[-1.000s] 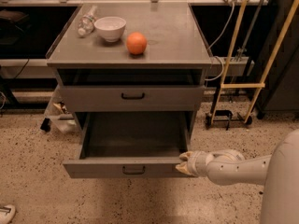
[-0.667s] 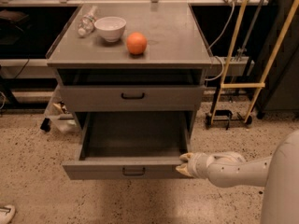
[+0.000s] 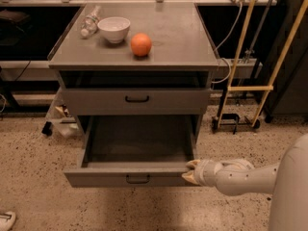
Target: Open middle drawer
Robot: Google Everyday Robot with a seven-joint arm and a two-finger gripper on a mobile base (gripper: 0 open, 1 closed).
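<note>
The middle drawer (image 3: 96, 179) stands pulled far out of the grey cabinet, showing its bare grey tray and a small black loop handle (image 3: 138, 178) on its flat front. My gripper (image 3: 190, 171) is at the right end of that front, right against its corner, with the white arm reaching in from the lower right. Above it, the uppermost drawer (image 3: 96, 101) is closed.
On the cabinet top (image 3: 183, 47) sit a white bowl (image 3: 114, 29), an orange (image 3: 141, 44) and a clear plastic bottle (image 3: 89, 22) lying down. A yellow-framed cart (image 3: 240, 88) stands to the right. Speckled floor (image 3: 38, 196) lies in front, with a white shoe (image 3: 6, 220) at the lower left.
</note>
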